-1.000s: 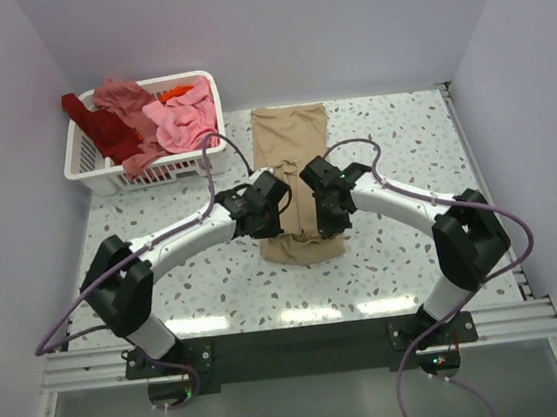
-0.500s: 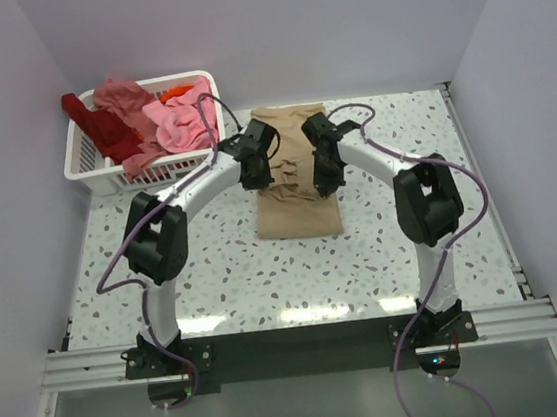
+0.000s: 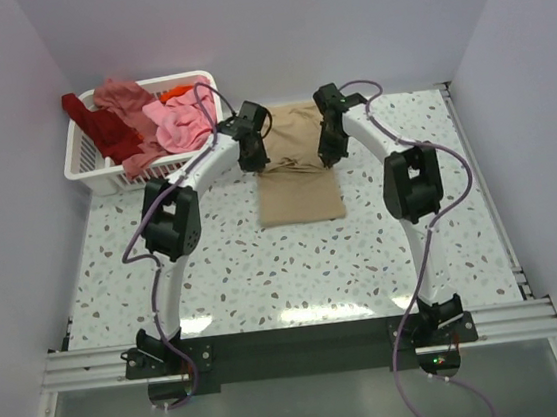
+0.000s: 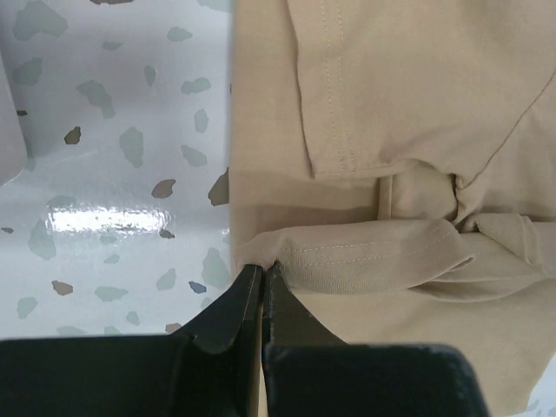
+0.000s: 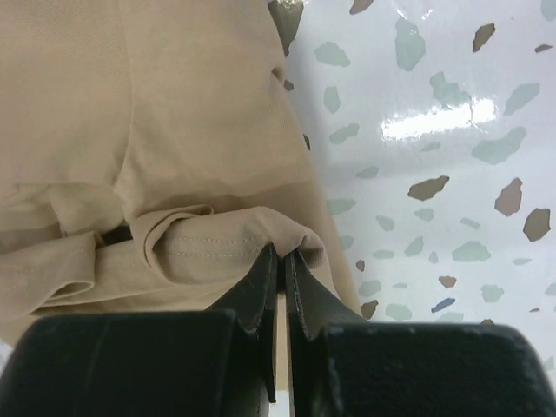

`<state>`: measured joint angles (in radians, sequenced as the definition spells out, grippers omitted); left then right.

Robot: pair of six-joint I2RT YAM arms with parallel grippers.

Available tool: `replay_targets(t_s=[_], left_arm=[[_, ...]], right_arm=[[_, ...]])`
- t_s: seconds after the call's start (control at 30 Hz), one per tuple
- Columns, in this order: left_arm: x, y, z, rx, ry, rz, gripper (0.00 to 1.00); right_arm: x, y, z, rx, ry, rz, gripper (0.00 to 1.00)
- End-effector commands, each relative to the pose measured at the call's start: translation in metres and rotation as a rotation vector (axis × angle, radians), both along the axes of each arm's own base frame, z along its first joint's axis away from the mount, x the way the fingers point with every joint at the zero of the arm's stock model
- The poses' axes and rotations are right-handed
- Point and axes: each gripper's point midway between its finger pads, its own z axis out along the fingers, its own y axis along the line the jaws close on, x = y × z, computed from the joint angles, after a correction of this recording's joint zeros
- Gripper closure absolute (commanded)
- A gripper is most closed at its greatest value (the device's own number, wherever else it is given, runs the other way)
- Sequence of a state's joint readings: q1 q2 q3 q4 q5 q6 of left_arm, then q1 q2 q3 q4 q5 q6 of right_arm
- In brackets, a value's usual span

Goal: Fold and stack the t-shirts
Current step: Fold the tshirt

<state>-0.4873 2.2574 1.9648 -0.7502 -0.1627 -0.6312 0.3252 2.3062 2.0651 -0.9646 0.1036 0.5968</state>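
Far across the counter (image 3: 410, 214): tan t-shirt (image 3: 300, 194), partly doubled over
Left tool (image 4: 262, 271): clamped on its hem
Right tool (image 5: 280, 256): clamped likewise

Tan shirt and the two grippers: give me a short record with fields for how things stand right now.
tan shirt: on the table, hem doubled back over itself
left gripper: shut on the hem's left corner
right gripper: shut on the hem's right corner
basket: far left, holds other shirts, pink, salmon, dark red, orange
fold: hem not yet released
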Motion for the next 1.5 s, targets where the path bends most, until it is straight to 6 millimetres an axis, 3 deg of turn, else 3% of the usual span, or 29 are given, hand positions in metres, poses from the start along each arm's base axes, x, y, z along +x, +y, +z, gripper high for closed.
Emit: replay_targets(t_s=[0.0,0.07,0.1,0.13,0.17,0.2,0.3,0.33,0.4,0.43,0.5,0.53,0.57,0.6,0.63,0.7,0.73,0.77,0.87,1.17,1.47], left_arm=[[0.013,0.007,0.011,-0.013,-0.013,-0.004,1.0],[0.016,0.008,0.014,-0.018,-0.017,-0.003,0.96],[0.018,0.008,0.016,-0.02,-0.021,-0.003,0.88],[0.021,0.007,0.022,-0.024,-0.038,-0.008,0.71],[0.025,0.005,0.028,-0.035,-0.061,-0.011,0.62],[0.028,0.003,0.041,-0.048,-0.09,-0.016,0.45],[0.037,-0.002,0.073,-0.08,-0.168,-0.03,0.25],[0.038,-0.003,0.08,-0.088,-0.184,-0.04,0.23],[0.034,-0.008,0.097,-0.114,-0.207,-0.067,0.21],[0.029,-0.007,0.093,-0.106,-0.196,-0.083,0.21],[0.019,-0.006,0.102,-0.115,-0.208,-0.105,0.2],[0.008,-0.001,0.084,-0.095,-0.165,-0.109,0.2],[0.004,0.0,0.083,-0.101,-0.168,-0.114,0.2],[-0.005,0.0,0.09,-0.12,-0.173,-0.126,0.2],[-0.019,0.004,0.069,-0.11,-0.124,-0.132,0.2],[-0.032,0.001,0.072,-0.127,-0.133,-0.152,0.2],[-0.045,0.005,0.056,-0.11,-0.097,-0.16,0.19],[-0.05,0.004,0.053,-0.115,-0.097,-0.167,0.19],[-0.069,0.0,0.042,-0.119,-0.074,-0.194,0.19],[-0.106,0.0,0.006,-0.124,0.008,-0.202,0.22],[-0.126,-0.002,-0.012,-0.123,0.047,-0.203,0.28]], right_arm=[[0.007,-0.003,0.004,0.011,0.01,0.008,1.0],[0.013,-0.003,0.004,0.022,0.008,-0.003,0.96],[0.015,-0.002,0.007,0.031,0.002,-0.002,0.88],[0.019,-0.002,0.011,0.038,-0.009,-0.004,0.79],[0.026,-0.001,0.023,0.052,-0.04,-0.006,0.69],[0.031,-0.001,0.033,0.072,-0.067,-0.013,0.54],[0.047,-0.004,0.074,0.125,-0.176,-0.027,0.39],[0.048,-0.004,0.083,0.134,-0.198,-0.026,0.36],[0.047,-0.005,0.097,0.141,-0.227,-0.015,0.32],[0.046,-0.005,0.11,0.15,-0.253,-0.009,0.32],[0.034,-0.005,0.105,0.15,-0.232,0.011,0.32],[0.03,-0.006,0.116,0.156,-0.255,0.016,0.32],[0.016,-0.009,0.097,0.141,-0.204,0.018,0.32],[0.009,-0.011,0.091,0.134,-0.188,0.023,0.32],[0.005,-0.014,0.089,0.132,-0.188,0.022,0.32],[-0.022,-0.012,0.073,0.156,-0.125,0.046,0.32],[-0.026,-0.012,0.068,0.162,-0.122,0.049,0.32],[-0.042,-0.015,0.059,0.158,-0.093,0.05,0.32],[-0.063,-0.017,0.038,0.165,-0.048,0.051,0.32],[-0.101,-0.018,0.004,0.184,0.031,0.056,0.34],[-0.116,-0.019,-0.012,0.169,0.069,0.06,0.36]])
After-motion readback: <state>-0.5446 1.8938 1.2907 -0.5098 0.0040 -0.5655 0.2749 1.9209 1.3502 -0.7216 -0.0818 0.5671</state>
